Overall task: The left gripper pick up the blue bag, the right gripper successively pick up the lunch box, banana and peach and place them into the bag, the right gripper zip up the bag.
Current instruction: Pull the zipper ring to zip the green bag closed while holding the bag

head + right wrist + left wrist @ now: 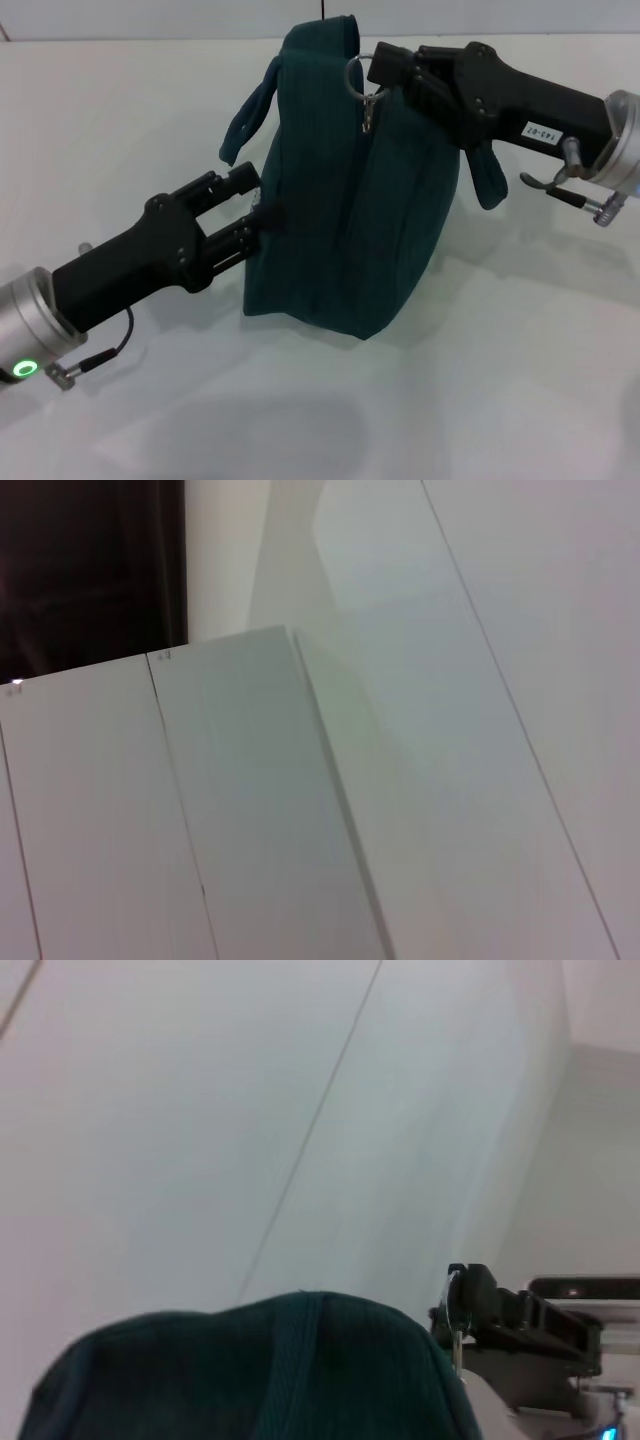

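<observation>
The blue bag [350, 210] stands upright on the white table [320, 410], in the middle of the head view, its dark teal fabric bulging toward the bottom and narrowing to a closed top edge. One loop handle [250, 110] droops down the bag's left side; the other handle [488, 175] hangs on the right, below the right arm. A metal ring zipper pull [362, 75] sits near the top of the bag, with a small metal tab dangling under it.

The right gripper [392, 68] reaches in from the right at the bag's top, its black fingers pinched narrowly on the ring. A small white label [538, 131] shows on its black arm. In the left wrist view, the same claw [462, 1295] appears at the far edge of the bag [270, 1370], the ring and tab hanging at its tip.

The left gripper [262, 200] comes in low from the left. Its fingers are spread moderately, one above the other, with their tips against the bag's left side; whether they actually clamp the fabric cannot be told. A green light [24, 368] glows on its silver arm.

The right wrist view shows only pale panels [250, 800] and a dark opening [90, 570].
</observation>
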